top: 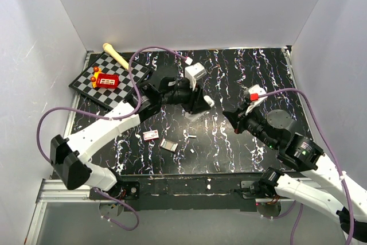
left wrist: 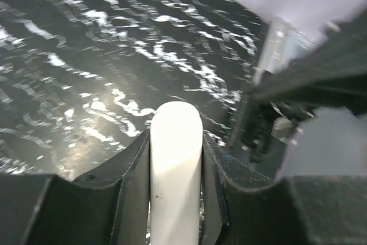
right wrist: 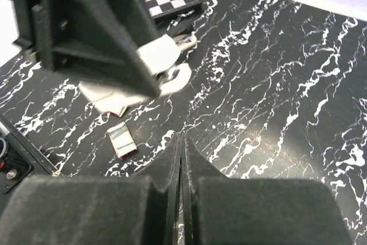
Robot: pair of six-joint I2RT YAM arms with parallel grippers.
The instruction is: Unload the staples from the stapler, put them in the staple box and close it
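My left gripper (top: 204,103) (left wrist: 176,137) is shut on a white rounded oblong stick (left wrist: 175,164), which fills the gap between its fingers and pokes out past the tips. In the right wrist view a blurred silver-grey metal part, the stapler (right wrist: 175,76), shows just under that stick at the left fingertips. A tiny grey strip, the staples (top: 192,136), lies on the black marbled table (top: 241,78) in front of the left gripper. My right gripper (top: 229,114) (right wrist: 182,139) hovers high over the table right of the left one, jaws pressed shut.
A small red-and-white box (top: 151,135) and a flat silvery rectangle (top: 168,144) (right wrist: 122,140) lie near the front middle. At the back left a chessboard (top: 109,87) carries a red toy (top: 107,80), with a wooden stick (top: 116,55) beside it. White walls surround the table.
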